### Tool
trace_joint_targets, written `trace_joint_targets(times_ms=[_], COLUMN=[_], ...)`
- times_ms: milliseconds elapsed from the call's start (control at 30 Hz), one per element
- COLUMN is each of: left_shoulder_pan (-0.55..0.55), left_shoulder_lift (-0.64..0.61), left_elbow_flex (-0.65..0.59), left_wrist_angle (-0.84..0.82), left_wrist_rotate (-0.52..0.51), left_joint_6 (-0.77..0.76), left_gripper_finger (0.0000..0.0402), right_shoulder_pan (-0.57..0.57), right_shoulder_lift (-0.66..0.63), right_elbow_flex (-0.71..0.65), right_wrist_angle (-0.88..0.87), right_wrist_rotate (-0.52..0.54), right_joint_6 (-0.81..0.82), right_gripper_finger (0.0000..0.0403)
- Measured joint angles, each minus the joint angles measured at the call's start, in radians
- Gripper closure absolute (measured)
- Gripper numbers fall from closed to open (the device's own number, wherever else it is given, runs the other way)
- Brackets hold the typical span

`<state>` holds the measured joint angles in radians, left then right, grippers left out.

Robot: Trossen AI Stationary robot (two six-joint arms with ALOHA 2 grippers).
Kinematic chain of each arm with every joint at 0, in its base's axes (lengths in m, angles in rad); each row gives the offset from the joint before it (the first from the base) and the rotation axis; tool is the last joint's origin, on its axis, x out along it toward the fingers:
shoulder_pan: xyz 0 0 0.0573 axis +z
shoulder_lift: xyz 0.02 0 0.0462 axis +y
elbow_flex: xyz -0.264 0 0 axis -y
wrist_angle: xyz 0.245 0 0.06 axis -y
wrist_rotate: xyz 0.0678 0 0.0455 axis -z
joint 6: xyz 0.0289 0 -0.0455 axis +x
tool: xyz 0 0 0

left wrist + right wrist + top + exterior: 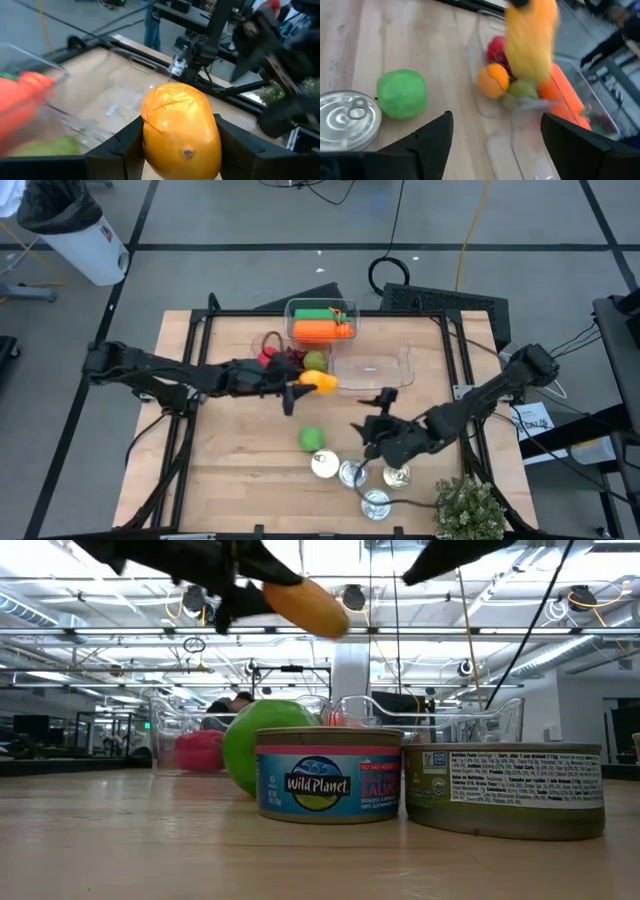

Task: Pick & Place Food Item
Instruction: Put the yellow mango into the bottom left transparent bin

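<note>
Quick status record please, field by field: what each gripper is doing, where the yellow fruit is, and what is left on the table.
left gripper: shut on the yellow fruit, held above the table
yellow fruit position: in the air near the clear containers
right gripper: fingers open, empty, over the table near the cans
green ball: loose on the wooden table
cans: four, grouped at the table's front edge
far container: holds an orange bottle and a green bottle
plant: front right corner
</note>
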<state>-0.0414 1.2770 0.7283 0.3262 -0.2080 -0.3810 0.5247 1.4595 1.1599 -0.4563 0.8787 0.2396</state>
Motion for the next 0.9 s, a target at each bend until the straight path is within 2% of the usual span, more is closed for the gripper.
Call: trace_joint_targets(times_ms=[200,333,433,633,900], left_shoulder_pan=[0.012,0.011,0.011,0.012,0.022], left_shoulder_lift=[-0.187,-0.291,-0.352,-0.396,-0.395], left_elbow_flex=[-0.101,-0.244,-0.343,-0.474,-0.489], left_wrist_angle=[-0.125,-0.135,-0.132,-0.145,-0.114], left_wrist_rotate=[-0.14,-0.24,-0.276,-0.378,-0.373], left_joint_6=[0.004,-0.094,-0.195,-0.331,-0.333], left_gripper_finger=[0.021,0.0207,0.021,0.0205,0.0166], right_shoulder_pan=[0.05,0.054,0.048,0.045,0.045], right_shoulder_lift=[-0.141,-0.221,-0.273,-0.325,-0.327], right_elbow_flex=[-0.163,-0.294,-0.363,-0.42,-0.424], right_wrist_angle=[0.038,0.178,0.29,0.412,0.445], right_wrist_rotate=[0.005,0.007,0.005,-0.024,-0.049], right_joint_6=[0.112,0.098,0.049,-0.016,-0.019], right_gripper_finger=[0.0124,0.013,0.013,0.013,0.0129])
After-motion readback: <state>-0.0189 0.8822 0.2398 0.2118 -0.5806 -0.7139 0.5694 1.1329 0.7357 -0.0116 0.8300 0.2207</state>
